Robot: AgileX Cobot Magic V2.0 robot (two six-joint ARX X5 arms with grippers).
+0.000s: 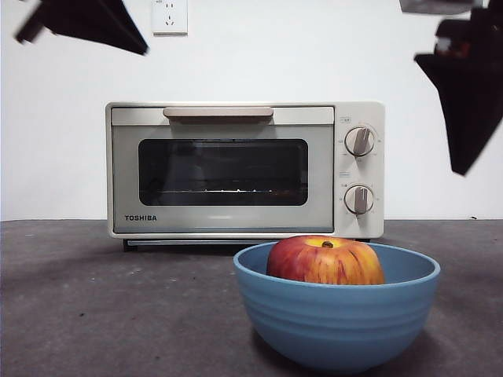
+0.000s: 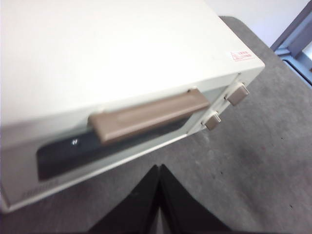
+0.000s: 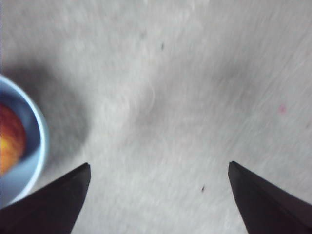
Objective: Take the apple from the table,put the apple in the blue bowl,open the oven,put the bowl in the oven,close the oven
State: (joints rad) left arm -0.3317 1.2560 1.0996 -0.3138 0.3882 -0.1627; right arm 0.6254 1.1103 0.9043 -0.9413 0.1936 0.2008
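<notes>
We see the apple (image 1: 326,261) sitting in the blue bowl (image 1: 336,318) near the table's (image 1: 94,314) front edge; our left gripper (image 2: 159,168), jaws pressed together, hangs above the shut oven (image 1: 244,169); our right gripper (image 3: 158,168), jaws spread wide, holds nothing; shut jaws may slip off the handle (image 2: 148,116).

White wall (image 1: 314,55) — one socket (image 1: 170,16)

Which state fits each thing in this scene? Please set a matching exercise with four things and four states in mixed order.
Things:
1. apple
2. oven
3. left end effector
4. right end effector

States:
A. open, above bare table
B. shut, near the oven handle
C. door closed
D. in the blue bowl

Pairs: 1-D, 2-C, 3-B, 4-A
</notes>
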